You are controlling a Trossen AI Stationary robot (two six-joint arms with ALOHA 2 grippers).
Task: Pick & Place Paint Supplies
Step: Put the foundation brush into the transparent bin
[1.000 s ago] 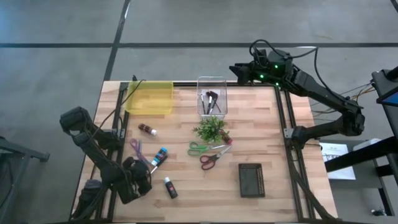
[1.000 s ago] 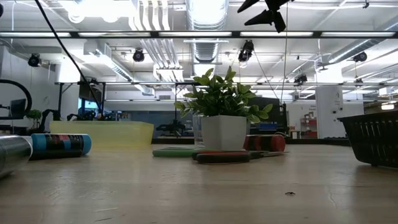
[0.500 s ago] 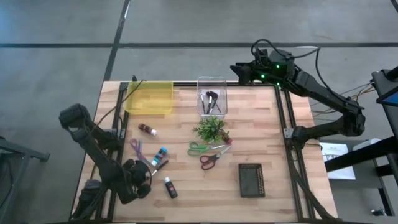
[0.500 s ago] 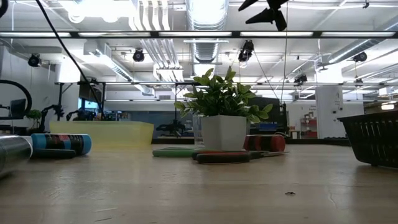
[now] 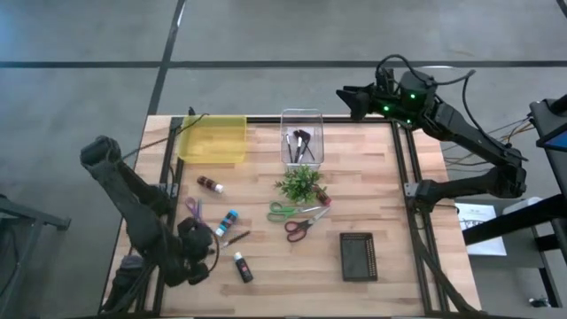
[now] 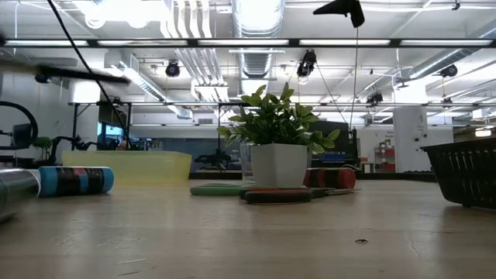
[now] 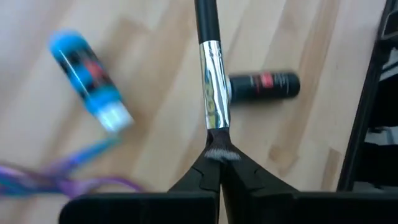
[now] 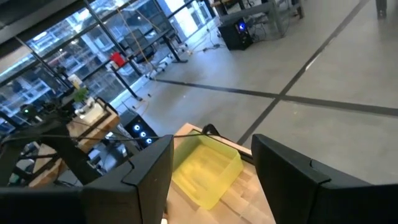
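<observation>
Item: thin dark-handled paintbrush with silver ferrule (image 7: 210, 93), clamped at its bristle end by the left hand (image 7: 219, 167); its long axis is carried straight ahead, over the wooden worktop (image 5: 381, 190) near the blue paint tube (image 7: 90, 81). The clear brush container (image 5: 301, 133) lies well beyond. The right hand (image 8: 211, 168), jaws apart and empty, is held at the far edge.

The table (image 5: 381, 204) is pale wood with darker streaks. A translucent yellow bin (image 5: 213, 138) sits by its far left corner. One paint tube (image 7: 90, 81) is bright blue with a white cap, another (image 7: 264, 85) black with red lettering. The brush (image 7: 211, 81) has a black handle and silver ferrule. Scissors show purple (image 5: 195, 213), green (image 5: 283, 211) and red (image 5: 299, 229) handles. The tray (image 5: 357, 257) is black.
</observation>
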